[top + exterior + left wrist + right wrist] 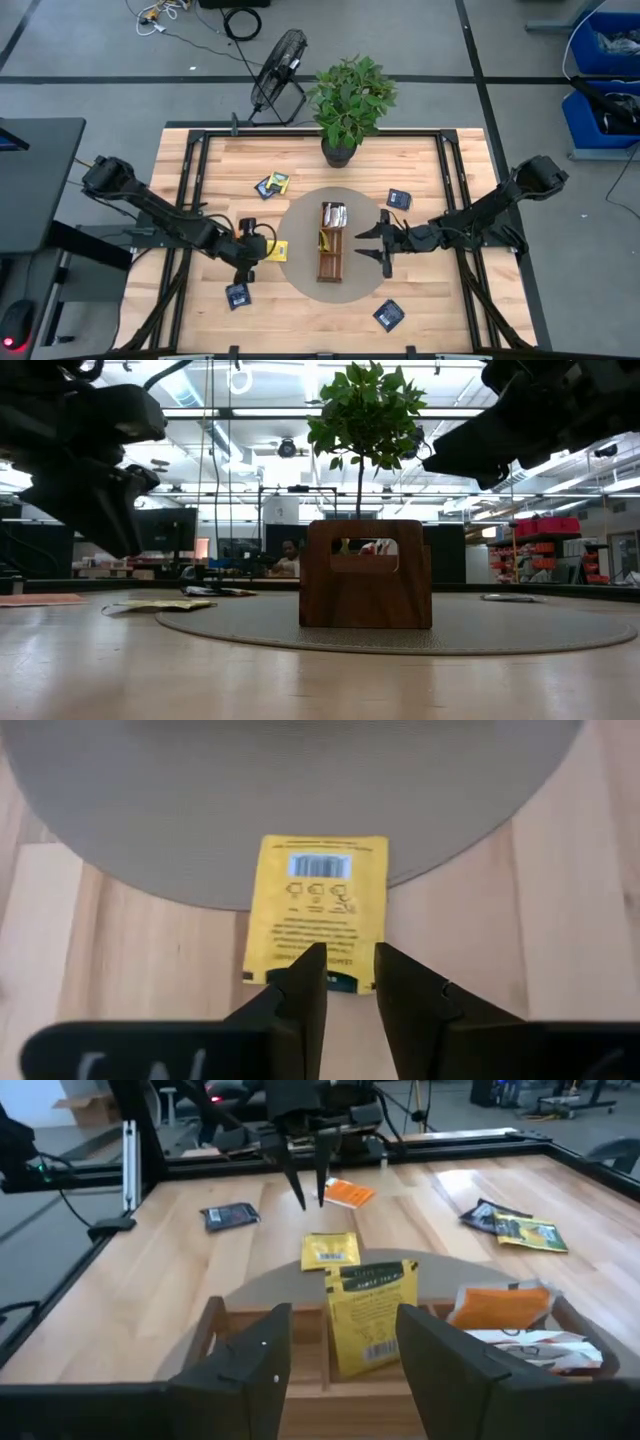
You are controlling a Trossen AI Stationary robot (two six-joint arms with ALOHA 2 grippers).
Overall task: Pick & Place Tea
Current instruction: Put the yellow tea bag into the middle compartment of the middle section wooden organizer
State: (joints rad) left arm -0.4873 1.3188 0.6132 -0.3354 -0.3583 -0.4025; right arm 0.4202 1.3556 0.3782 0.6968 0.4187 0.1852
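Note:
A yellow tea sachet (320,910) lies flat, its far part on the round grey mat's edge (120,870) and its near part on the wood. My left gripper (348,982) hangs just over its near edge, pointing down, fingers narrowly open; the right wrist view shows the tips (322,1190) clear of the table. My right gripper (345,1370) is part open beside the brown wooden tray (333,262), which holds an upright yellow sachet (370,1315) and orange and white ones (500,1312). Other sachets, navy (238,294) (389,315) (399,199) and navy with green-yellow (272,184), lie on the table.
A potted plant (345,100) stands at the table's far edge behind the mat. An orange sachet (350,1192) lies on the wood beyond my left gripper. A black metal frame (300,130) runs around the table. A fan (278,70) stands on the floor beyond it.

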